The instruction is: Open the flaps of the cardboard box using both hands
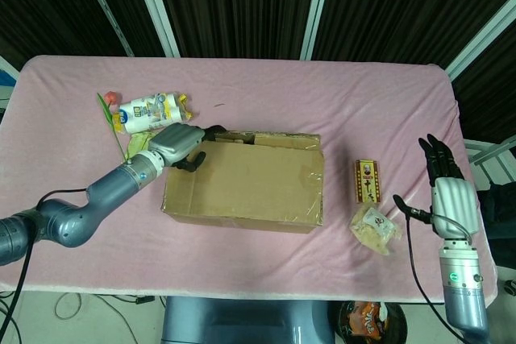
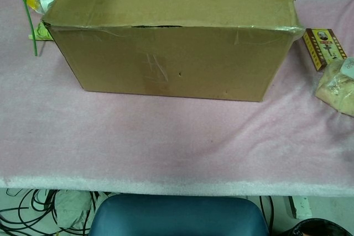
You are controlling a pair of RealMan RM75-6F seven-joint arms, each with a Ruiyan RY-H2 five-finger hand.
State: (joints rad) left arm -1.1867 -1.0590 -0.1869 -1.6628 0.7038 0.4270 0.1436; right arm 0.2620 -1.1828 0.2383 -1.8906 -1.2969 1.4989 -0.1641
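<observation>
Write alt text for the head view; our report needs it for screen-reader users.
A closed cardboard box sits on a pink table, the robot's left hand at its far-left top corner. The right hand hangs open, apart, right of a small carton and a snack bag.

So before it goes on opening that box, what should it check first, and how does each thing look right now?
1. Left hand at the box top's far left corner: ok.
2. Its fingers hooked under a flap: cannot tell.
3. Right hand at the box: not ok, it hangs apart near the table's right edge.
4. Flaps shut: ok, top lies flat.
5. Small carton and bag clear of the box: ok.
</observation>
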